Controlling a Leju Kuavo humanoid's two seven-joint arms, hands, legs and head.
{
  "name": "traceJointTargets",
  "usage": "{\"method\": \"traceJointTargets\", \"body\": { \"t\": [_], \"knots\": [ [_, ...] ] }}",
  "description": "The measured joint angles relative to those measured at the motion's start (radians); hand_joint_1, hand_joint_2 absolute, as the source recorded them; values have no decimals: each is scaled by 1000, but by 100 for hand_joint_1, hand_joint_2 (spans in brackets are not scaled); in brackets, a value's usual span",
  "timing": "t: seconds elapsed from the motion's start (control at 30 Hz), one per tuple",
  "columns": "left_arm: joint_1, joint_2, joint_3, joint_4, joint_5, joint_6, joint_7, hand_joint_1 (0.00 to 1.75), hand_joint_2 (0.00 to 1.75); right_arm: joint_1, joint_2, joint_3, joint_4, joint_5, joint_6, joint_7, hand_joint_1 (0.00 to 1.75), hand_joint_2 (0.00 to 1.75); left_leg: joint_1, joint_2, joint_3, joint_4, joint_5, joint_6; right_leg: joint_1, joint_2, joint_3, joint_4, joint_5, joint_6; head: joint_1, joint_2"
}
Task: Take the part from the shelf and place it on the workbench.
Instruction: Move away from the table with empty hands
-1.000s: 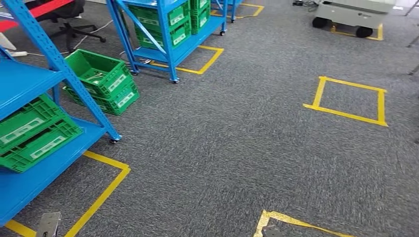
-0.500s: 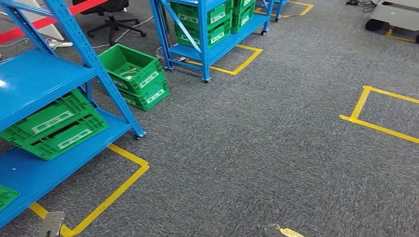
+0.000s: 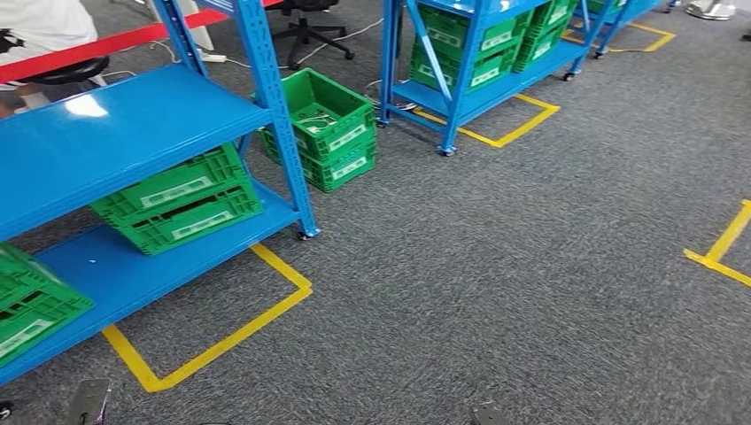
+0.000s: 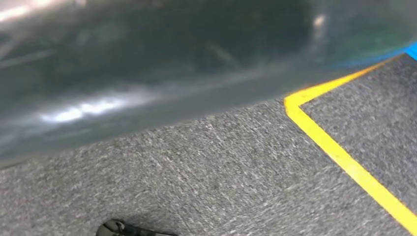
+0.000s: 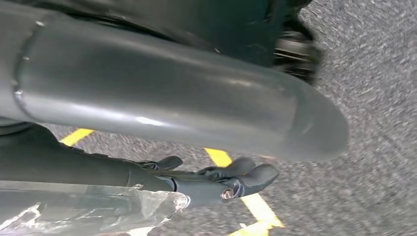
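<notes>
Part can't be made out; judging by the task, it's in a green crate point(image 3: 177, 199) on the blue shelf point(image 3: 115, 133). View has swung toward the shelf since a second ago, so the robot is turning to approach. Right robot hand point(image 5: 221, 179) hangs loose-fingered and empty. Left robot hand point(image 4: 123, 228): cannot tell.

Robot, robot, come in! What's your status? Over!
Right hand hangs low, fingers apart. Left hand too blurred to tell. Part not picked out; green crates on blue shelf. Over.

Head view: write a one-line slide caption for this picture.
Blue shelf holding green crates, two stacked green crates on grey carpet, yellow floor tape.
</notes>
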Motion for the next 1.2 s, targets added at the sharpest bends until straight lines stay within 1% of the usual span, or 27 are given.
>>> {"method": "traceJointTargets", "body": {
  "t": [0.07, 0.13, 0.17, 0.23, 0.27, 0.3, 0.33, 0.37, 0.4, 0.47, 0.5, 0.57, 0.6, 0.63, 0.67, 0.7, 0.73, 0.8, 0.87, 0.9, 0.93, 0.97, 1.0, 1.07, 1.1, 1.13, 1.2],
  "knots": [
    [0, -3, 0, 0, 0, -2, -2, 0, 0, 0, 0, 0, -1, 0, 0, 0, 0, 0, 5, -24, -4, 0, 1, -10, 2, 33, 37, -73, 18, -7, 0, 0],
    [3, -3, 0, 0, -1, -2, -3, 0, 0, -1, 1, 0, -2, 0, 0, 1, 0, 0, 10, -44, -8, -4, 3, -25, 4, 17, 46, -81, 17, -9, 1, 0],
    [6, -3, 0, 0, -1, -2, -3, 0, 0, -2, 3, -1, -3, 0, 0, 0, 0, 0, 11, -37, -10, -3, 1, -30, 3, 6, 49, -87, 18, -12, 0, 0],
    [5, -3, 0, 0, -1, -2, -3, 0, 0, -3, 6, -1, -5, 0, 0, 0, 0, 0, 8, 18, -30, 42, -33, -40, -1, -18, 59, -100, 22, -21, -4, 0],
    [3, -4, 0, 0, -2, -2, -3, 0, 0, -3, 7, -1, -5, 0, 0, 0, 0, 0, 8, 54, -55, 98, -65, -44, -1, -32, 63, -103, 21, -24, -6, 0],
    [0, -3, 0, 0, -2, -2, -3, 0, 0, -2, 7, -1, -5, 0, 0, 0, 0, 0, 8, 77, -88, 167, -101, -50, -1, -48, 65, -104, 19, -26, -8, 0],
    [-1, -3, 0, 0, -2, -2, -3, 0, 0, -2, 7, -1, -6, 0, 0, 0, 0, 0, 10, 87, -119, 230, -126, -55, -1, -64, 67, -104, 15, -27, -8, 0],
    [0, -3, 0, 0, -2, -2, -3, 0, 0, -2, 7, -1, -6, 0, 0, 0, 0, 0, 12, 91, -138, 268, -134, -60, -2, -79, 71, -104, 10, -26, -9, 0],
    [2, -3, 0, 0, -2, -2, -3, 0, 0, -2, 7, -1, -6, 0, 1, 0, 0, 0, 13, 94, -137, 268, -120, -63, -2, -92, 75, -104, 5, -23, -9, 0],
    [5, -2, 0, 0, -2, -2, -3, 0, 0, -3, 7, -2, -6, 0, 2, 0, 0, 0, 15, 119, -82, 164, -53, -67, -4, -120, 91, -104, -9, -15, -9, 0],
    [4, -2, 0, 0, -2, -2, -3, 0, 0, -2, 7, -2, -6, 0, 2, 0, 0, 0, 12, 148, -44, 93, -27, -67, -3, -134, 99, -103, -20, -9, -11, 0],
    [1, -3, 0, 0, -2, -3, -3, 0, 0, -3, 7, -2, -7, 0, 3, 0, 0, 0, 8, 185, 5, 5, -15, -55, 3, -158, 115, -107, -48, 5, -13, 0],
    [1, -3, 0, 0, -3, -3, -3, 0, 0, -3, 7, -2, -8, 0, 3, 0, 0, 0, 7, 185, 12, -8, -26, -45, 5, -167, 127, -107, -55, 13, -14, 0],
    [3, -3, 0, 0, -3, -3, -3, 0, 0, -3, 7, -2, -8, 0, 3, 0, 0, 0, 9, 167, 18, -9, -34, -33, 3, -174, 141, -108, -60, 21, -13, 0],
    [7, -3, 0, 0, -3, -3, -3, 0, 0, -4, 7, -2, -9, 0, 3, 0, 0, 0, 10, 155, 27, -10, -40, -24, 0, -168, 152, -106, -61, 28, -11, 0],
    [9, -3, 1, 0, -3, -3, -3, 0, 0, -4, 7, -2, -9, 0, 4, -1, 0, 0, 11, 143, 39, -12, -46, -14, -5, -147, 154, -87, -59, 35, -12, 0],
    [9, -3, 1, 0, -3, -4, -3, 0, 0, -4, 7, -2, -10, 0, 5, -1, 0, 0, 12, 132, 54, -12, -52, -6, -9, -120, 136, -52, -62, 39, -11, 0],
    [7, -3, 1, -1, -3, -6, -4, 0, 0, -2, 7, -3, -11, -3, 6, -2, 0, 0, 14, 113, 78, -13, -71, 4, -13, -70, 48, 77, -89, 43, -7, 0],
    [9, -3, 1, -1, -3, -8, -4, 0, 0, -2, 7, -4, -12, -6, 8, -3, 0, 0, 15, 94, 107, -13, -98, 6, -13, -60, -59, 185, -147, 44, -3, 0],
    [12, -3, 1, -1, -3, -8, -4, 0, 0, -2, 7, -5, -12, -7, 9, -3, 0, 0, 15, 85, 127, -14, -114, 5, -12, -60, -96, 197, -174, 44, -2, 0],
    [14, -4, 2, -1, -4, -9, -4, 0, 0, -2, 7, -6, -13, -9, 9, -4, 0, 0, 17, 76, 150, -14, -132, 3, -12, -60, -118, 177, -182, 42, -1, 0],
    [16, -5, 2, -1, -4, -9, -4, 0, 0, -1, 7, -7, -14, -10, 9, -5, 0, 0, 20, 69, 175, -15, -151, 0, -12, -60, -127, 134, -162, 41, -1, 0],
    [18, -7, 2, -1, -4, -10, -4, 0, 0, 1, 7, -8, -14, -11, 10, -6, 0, 0, 22, 64, 198, -18, -171, -3, -11, -60, -131, 81, -96, 38, 2, 0],
    [22, -9, 2, -1, -6, -10, -4, 0, 0, 3, 7, -11, -14, -14, 11, -9, 0, 0, 23, 56, 235, -26, -207, -16, -7, -59, -130, 2, 58, 29, 9, 0],
    [23, -9, 3, -2, -7, -10, -5, 0, 0, 3, 7, -13, -14, -16, 12, -10, 0, 0, 23, 55, 250, -39, -216, -24, -5, -58, -126, -15, 107, 22, 11, 0],
    [22, -10, 3, -3, -9, -10, -5, 0, 0, 2, 8, -14, -15, -18, 12, -11, 0, 0, 23, 54, 263, -50, -213, -33, -3, -58, -118, -22, 113, 14, 12, 0],
    [14, -11, 4, -4, -12, -11, -7, 0, 0, 1, 9, -16, -16, -20, 12, -13, 0, 0, 24, 61, 264, -34, -177, -45, -4, -60, -83, -44, 93, -2, 10, 0]
  ]
}}
